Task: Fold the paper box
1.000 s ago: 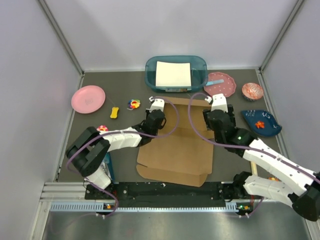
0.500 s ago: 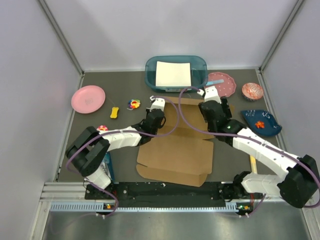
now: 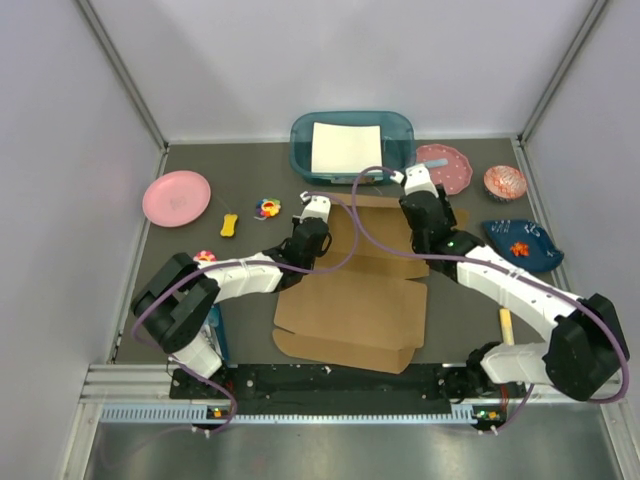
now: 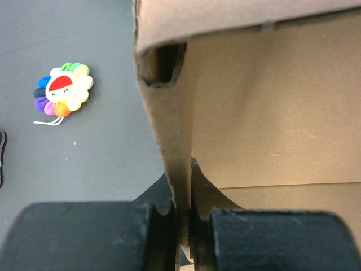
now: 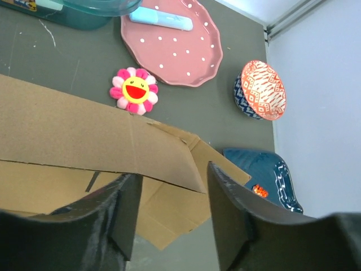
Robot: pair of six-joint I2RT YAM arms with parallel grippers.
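Observation:
The paper box is a brown cardboard die-cut piece lying mostly flat in the middle of the table, its far flaps raised. My left gripper is shut on the upright left side flap, whose edge runs between my fingers. My right gripper is open and hovers above the box's far right corner; the raised far flap and a flat corner flap lie below its spread fingers, untouched.
A teal bin with a white sheet stands behind the box. A pink dotted plate, a pink flower toy, a patterned bowl and a blue dish lie right. A rainbow flower toy and pink plate lie left.
My right gripper has moved away from the base and a little left, from over the box's right side to above its far right corner. The left arm and box have held still.

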